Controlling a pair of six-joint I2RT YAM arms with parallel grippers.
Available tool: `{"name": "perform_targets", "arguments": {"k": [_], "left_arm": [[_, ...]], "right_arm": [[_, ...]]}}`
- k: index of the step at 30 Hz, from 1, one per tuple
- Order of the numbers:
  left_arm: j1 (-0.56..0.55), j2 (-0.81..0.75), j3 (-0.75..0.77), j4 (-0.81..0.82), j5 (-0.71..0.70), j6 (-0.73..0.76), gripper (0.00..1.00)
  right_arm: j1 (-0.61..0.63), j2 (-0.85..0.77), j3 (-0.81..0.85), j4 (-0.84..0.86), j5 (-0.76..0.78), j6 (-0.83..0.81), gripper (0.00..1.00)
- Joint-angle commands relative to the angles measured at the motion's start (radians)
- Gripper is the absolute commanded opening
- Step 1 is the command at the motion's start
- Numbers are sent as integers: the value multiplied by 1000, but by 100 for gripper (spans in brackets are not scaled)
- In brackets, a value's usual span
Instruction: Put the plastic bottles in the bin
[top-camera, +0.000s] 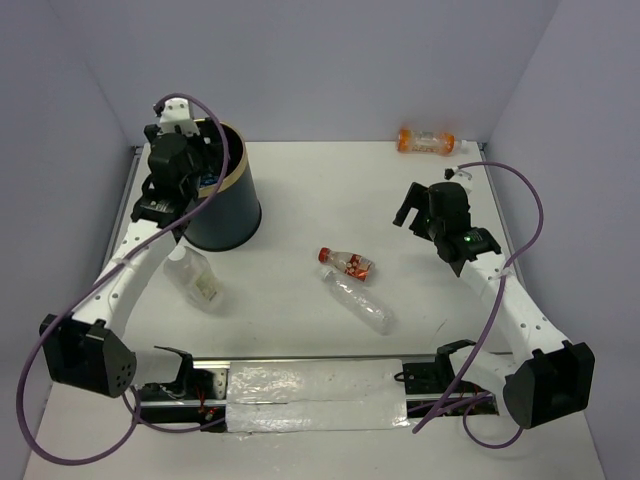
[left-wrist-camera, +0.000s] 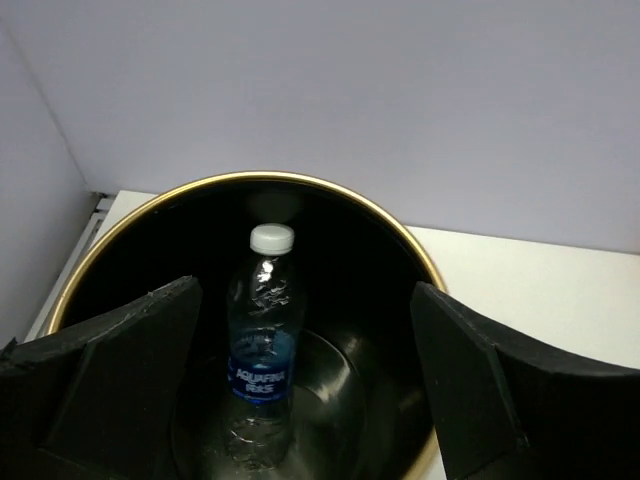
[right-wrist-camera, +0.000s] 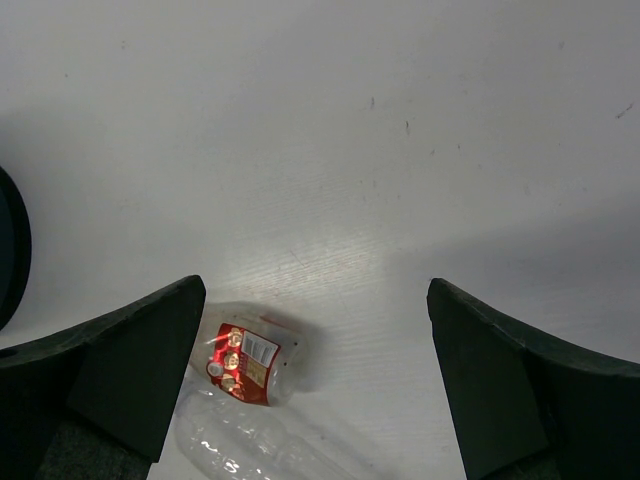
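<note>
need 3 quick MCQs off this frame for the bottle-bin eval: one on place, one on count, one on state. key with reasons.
1. Where is the blue-label bottle?
A. on the table
B. inside the bin
C. in the left pincer

2. How many bottles lie on the table?
A. one
B. two
C. four

3. The left pincer is:
A. open and empty
B. shut on a bottle
C. shut, empty

Key:
1 B: the left wrist view shows it down in the bin.
2 C: orange bottle, red-cap bottle, long clear bottle, squat bottle.
3 A: its jaws stand wide over the bin, gripping nothing.
</note>
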Motion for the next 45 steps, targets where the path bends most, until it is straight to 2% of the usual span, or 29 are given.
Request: {"name": "perform_targets", "arguments": {"k": [1,5,6,8,9,10,12,16,21,27,30,35,41,45], "left_arm": [[-58,-86,81,-45,45,4,99],[-299,-54,133,-132,-62,38,99],[-345,-12,170,-222,-70,27,100],[-447,41,194,-325,-78,-63,99],[-463,102,217,-359,-46,-120,98],[-482,133,231,-390,30,-248,94],[-508,234,279,-480,62,-435,94],[-572,369,351,-583,119,-652,96],[-598,516,386,-656,162,-867,96],[-597,616,446,-726,145,-969,98],[-595,667,497,-818,136,-1035,99],[-594,707,497,-892,145,-1168,99],[-594,728,477,-913,157,-1260,99],[-591,762,487,-886,165,-1257,99]], "right_arm": [[8,-15,17,24,16,2,100],[8,-18,13,24,16,3,100],[7,-18,13,21,20,2,100],[8,-25,13,13,35,3,100],[7,-29,12,10,40,2,100],[7,-33,12,8,48,3,100],[7,-52,10,-1,91,2,100],[7,-99,4,-18,167,-20,100],[1,-153,-16,-18,177,-20,100],[1,-138,-31,-12,140,-7,100],[1,-127,-29,-9,129,-7,100],[-1,-108,-22,-7,108,-11,100],[-1,-104,-22,-13,95,-11,100],[1,-105,-26,-13,88,-7,100]]}}
